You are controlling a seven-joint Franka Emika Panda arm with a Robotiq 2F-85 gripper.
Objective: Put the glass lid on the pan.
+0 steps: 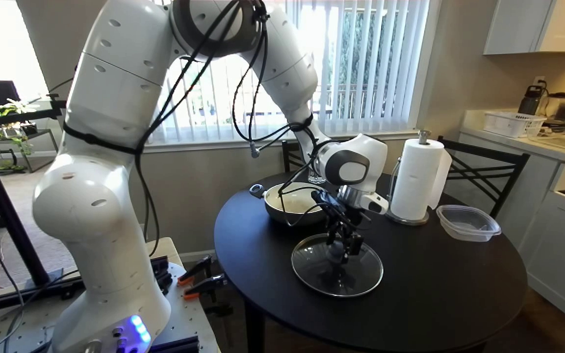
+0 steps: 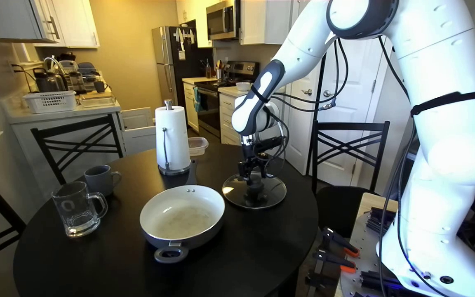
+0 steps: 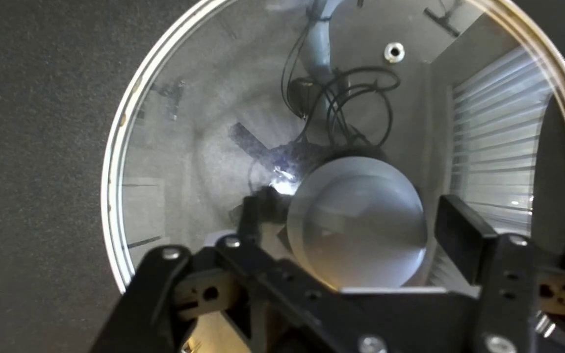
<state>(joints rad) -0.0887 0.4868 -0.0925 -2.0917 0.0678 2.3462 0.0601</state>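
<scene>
The glass lid lies flat on the dark table beside the pan; it also shows in an exterior view and fills much of the wrist view. Its rounded grey knob stands up at the centre. My gripper points down over the lid and is open. Its fingers stand on either side of the knob, with a visible gap on each side. The pan stands upright with a cream inside and nothing in it. The arm's cables cross in front of the pan in an exterior view.
A paper towel roll stands on the table, behind the lid. A clear plastic container is near the table's edge. A glass mug and a grey mug stand beside the pan. The pan's long handle points towards the towel roll.
</scene>
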